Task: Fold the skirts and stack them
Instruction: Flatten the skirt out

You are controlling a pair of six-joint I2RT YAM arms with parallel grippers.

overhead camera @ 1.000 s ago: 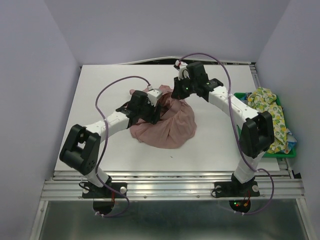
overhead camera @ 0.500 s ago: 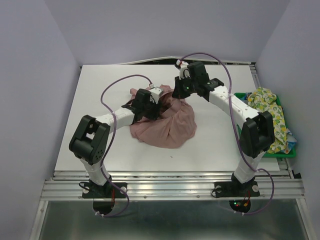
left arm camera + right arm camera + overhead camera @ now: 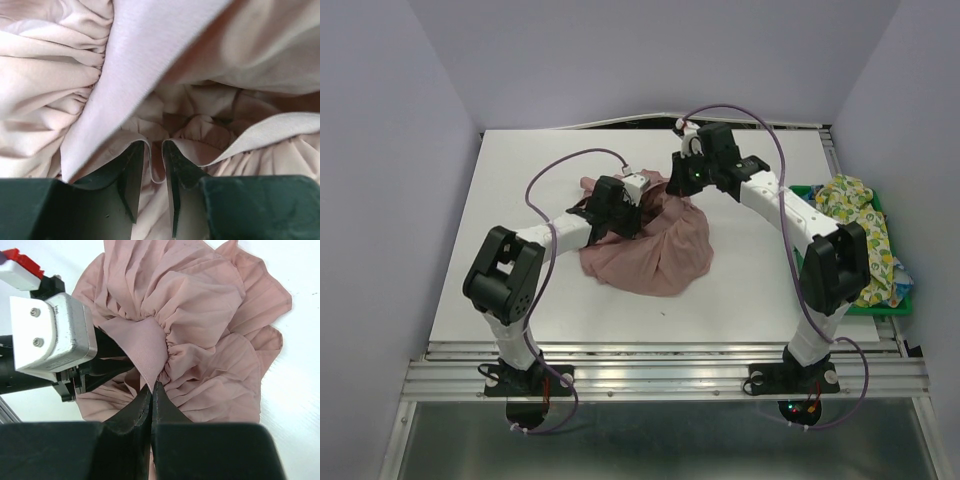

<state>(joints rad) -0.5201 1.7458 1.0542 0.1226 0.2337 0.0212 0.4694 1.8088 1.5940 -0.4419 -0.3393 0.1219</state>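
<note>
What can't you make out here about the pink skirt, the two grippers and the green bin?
- Whether the left gripper clamps: the left wrist view shows a fold of the pink pleated skirt between its fingers, with gaps either side.
- What lies under the yellow patterned cloth in the green plastic bin: top view, the cloth covers it.

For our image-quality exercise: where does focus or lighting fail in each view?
Left wrist: the waistband near the lens is blurred, the gathers behind sharper. Right wrist: the pink skirt is sharp, the white table almost washed out. Top external: even light, no glare.
</note>
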